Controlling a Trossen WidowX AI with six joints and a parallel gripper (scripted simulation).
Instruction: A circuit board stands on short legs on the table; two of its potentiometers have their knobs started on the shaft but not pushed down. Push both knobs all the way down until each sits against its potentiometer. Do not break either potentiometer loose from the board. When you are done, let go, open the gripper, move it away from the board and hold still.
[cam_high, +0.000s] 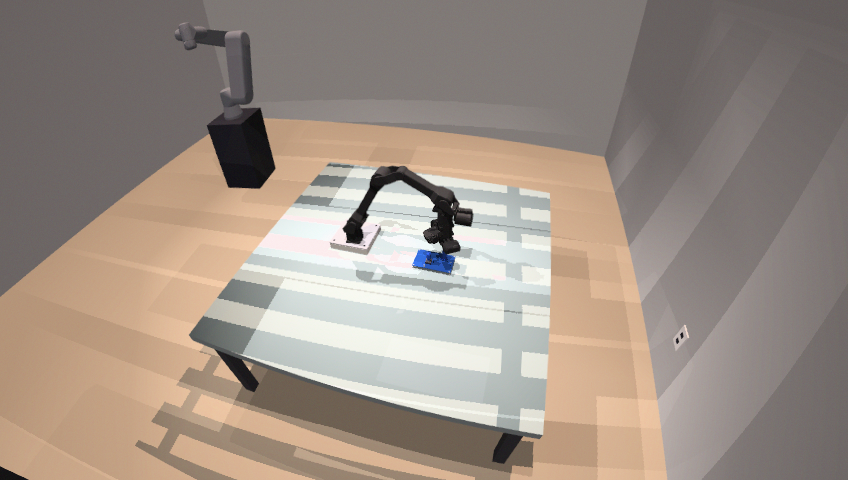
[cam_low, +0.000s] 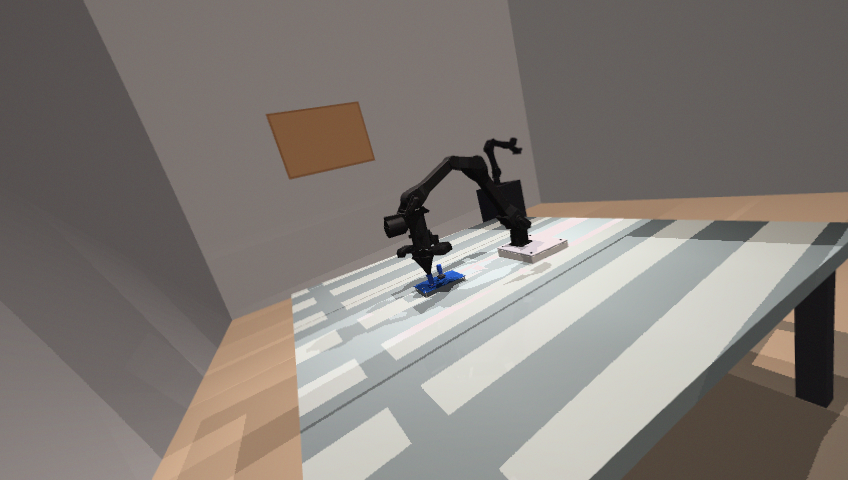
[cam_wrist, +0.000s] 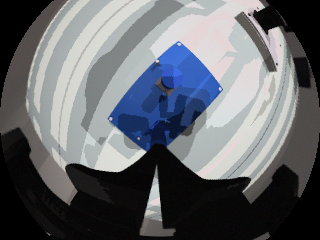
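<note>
The blue circuit board (cam_high: 441, 268) (cam_low: 455, 277) (cam_wrist: 192, 60) stands low on the table. One blue knob (cam_low: 439, 268) (cam_wrist: 172, 77) stands upright on its potentiometer, free of the fingers, on the side nearer the arm's base. The other knob (cam_low: 430, 279) (cam_wrist: 158, 134) is on the side farther from the base, right under the fingertips and partly hidden by them in the wrist view. My gripper (cam_low: 428, 274) (cam_wrist: 158, 147) is shut with nothing between the fingers, pointing down with its tips at the top of that knob. Whether they touch, and any gap under either knob, is too small to tell.
The arm's pale base plate (cam_high: 339, 243) (cam_low: 512, 255) is bolted to the table (cam_high: 333, 350) (cam_low: 476, 368) on one side of the board. A second arm on a black pedestal (cam_high: 241, 148) (cam_low: 499, 202) stands away from the table. Striped shadows fall across the table.
</note>
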